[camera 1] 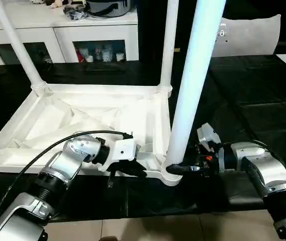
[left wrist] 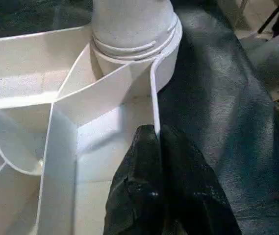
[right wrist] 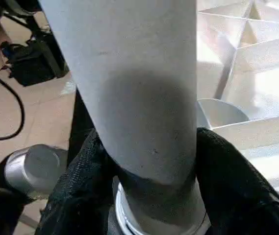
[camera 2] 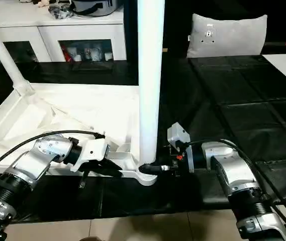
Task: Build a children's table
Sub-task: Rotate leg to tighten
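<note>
Keep the right pincer clamped on the leg, upright, while the left pincer pinches the top's rim.

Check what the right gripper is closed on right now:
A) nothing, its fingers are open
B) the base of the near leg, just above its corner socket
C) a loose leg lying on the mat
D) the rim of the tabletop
B: the right gripper has a black finger on either side of the upright near leg, just above the corner socket.
</note>
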{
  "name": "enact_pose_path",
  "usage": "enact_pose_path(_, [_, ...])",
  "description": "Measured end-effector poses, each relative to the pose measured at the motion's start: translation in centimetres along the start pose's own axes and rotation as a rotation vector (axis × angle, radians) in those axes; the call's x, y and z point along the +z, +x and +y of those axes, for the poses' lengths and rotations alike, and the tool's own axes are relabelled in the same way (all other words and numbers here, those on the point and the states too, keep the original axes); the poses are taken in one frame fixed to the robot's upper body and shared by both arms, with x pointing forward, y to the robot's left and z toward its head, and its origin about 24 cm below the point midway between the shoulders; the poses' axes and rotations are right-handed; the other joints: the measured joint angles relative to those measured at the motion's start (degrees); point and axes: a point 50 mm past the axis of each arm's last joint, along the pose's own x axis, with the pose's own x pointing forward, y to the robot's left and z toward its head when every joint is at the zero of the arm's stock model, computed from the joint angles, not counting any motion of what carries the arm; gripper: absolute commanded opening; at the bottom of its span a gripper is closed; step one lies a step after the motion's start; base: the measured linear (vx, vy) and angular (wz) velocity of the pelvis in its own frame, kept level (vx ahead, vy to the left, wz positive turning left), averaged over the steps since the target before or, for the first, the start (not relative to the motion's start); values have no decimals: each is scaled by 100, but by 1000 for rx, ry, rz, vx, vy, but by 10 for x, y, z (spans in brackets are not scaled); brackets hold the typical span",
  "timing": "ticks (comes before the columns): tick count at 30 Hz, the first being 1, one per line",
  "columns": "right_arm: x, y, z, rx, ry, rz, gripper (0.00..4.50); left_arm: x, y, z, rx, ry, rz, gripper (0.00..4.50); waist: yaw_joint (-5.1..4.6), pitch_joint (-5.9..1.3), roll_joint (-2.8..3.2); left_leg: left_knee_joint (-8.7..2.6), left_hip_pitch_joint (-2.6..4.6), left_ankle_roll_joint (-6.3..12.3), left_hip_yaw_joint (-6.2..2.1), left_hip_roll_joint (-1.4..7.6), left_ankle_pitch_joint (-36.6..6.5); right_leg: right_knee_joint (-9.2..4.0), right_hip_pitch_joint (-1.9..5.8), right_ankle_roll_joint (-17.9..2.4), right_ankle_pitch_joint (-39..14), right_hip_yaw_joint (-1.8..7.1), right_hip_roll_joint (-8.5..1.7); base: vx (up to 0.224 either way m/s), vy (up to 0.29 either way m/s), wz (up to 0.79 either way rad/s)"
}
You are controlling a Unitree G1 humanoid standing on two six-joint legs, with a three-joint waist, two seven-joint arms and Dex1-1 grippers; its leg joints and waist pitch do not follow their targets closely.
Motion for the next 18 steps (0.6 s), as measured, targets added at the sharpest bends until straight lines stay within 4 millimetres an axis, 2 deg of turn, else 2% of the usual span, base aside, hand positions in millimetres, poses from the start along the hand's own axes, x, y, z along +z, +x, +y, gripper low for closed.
enact_pose_path(5, [-1, 0, 4, -22, 26, -15, 201, 2, 4, 1, 6, -42, -15, 0, 44, 0, 0, 2, 9, -1, 0, 0, 1, 10, 1, 6, -4, 4, 0, 0, 0, 0])
enact_pose_path(8, [-3, 3, 2, -116, 51, -38, 201, 1, 7, 4, 61, -120, -22, 0, 33, -1, 4, 2, 24, -5, -1, 1, 3, 13, 14, 25, -15, 11, -1, 0, 0, 0])
enact_pose_path(11, [-2, 11, -7, -303, 76, -74, 200, 0, 9, 12, 192, -209, -19, 0, -99, -1, 4, 2, 38, -12, -1, -1, 8, 10, 25, 28, -16, 12, -1, 0, 0, 0])
enact_pose_path(15, [0, 16, -19, -531, 98, -99, 199, 4, 22, 21, 325, -303, -45, 0, -314, -3, 9, 1, 34, -12, -1, -5, 9, -20, 33, 29, -16, 12, -2, 0, 0, 0])
enact_pose_path(18, [7, 25, -34, -747, 136, -120, 199, 11, 35, 33, 460, -391, -66, 0, -439, -2, 9, 4, 30, -11, -2, -11, 10, -23, 26, 29, -16, 14, -2, 0, 0, 0])
